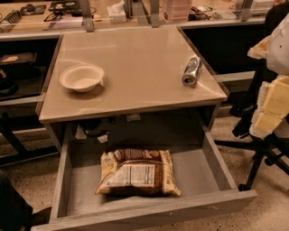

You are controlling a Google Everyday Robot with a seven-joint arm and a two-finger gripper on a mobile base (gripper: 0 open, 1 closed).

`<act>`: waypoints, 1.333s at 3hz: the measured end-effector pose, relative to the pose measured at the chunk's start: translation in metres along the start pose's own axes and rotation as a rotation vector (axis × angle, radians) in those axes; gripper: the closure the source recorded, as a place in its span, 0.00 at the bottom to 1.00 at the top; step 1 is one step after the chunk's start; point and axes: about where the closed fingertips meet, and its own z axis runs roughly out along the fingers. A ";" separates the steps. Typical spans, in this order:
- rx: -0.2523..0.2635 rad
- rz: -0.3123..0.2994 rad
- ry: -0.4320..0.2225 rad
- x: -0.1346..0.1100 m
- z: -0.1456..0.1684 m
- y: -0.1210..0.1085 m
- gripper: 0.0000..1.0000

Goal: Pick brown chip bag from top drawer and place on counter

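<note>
The brown chip bag (137,172) lies flat in the open top drawer (216,162), near its middle, with the white label panel facing up. The drawer is pulled out below the glossy beige counter (135,67). My arm comes in at the right edge of the camera view, white above and pale yellow below. My gripper (270,110) hangs there beside the counter's right side, above and to the right of the drawer and well apart from the bag. It holds nothing that I can see.
A white bowl (81,77) stands on the counter's left side. A crushed silver can (192,71) lies near its right edge. A cluttered long desk (113,13) runs behind. A black chair base (262,158) stands right of the drawer.
</note>
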 end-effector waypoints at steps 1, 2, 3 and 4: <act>0.000 0.000 0.000 0.000 0.000 0.000 0.00; -0.022 -0.010 -0.014 -0.007 0.011 0.011 0.00; -0.082 -0.036 -0.059 -0.035 0.044 0.034 0.00; -0.147 -0.071 -0.103 -0.069 0.087 0.056 0.00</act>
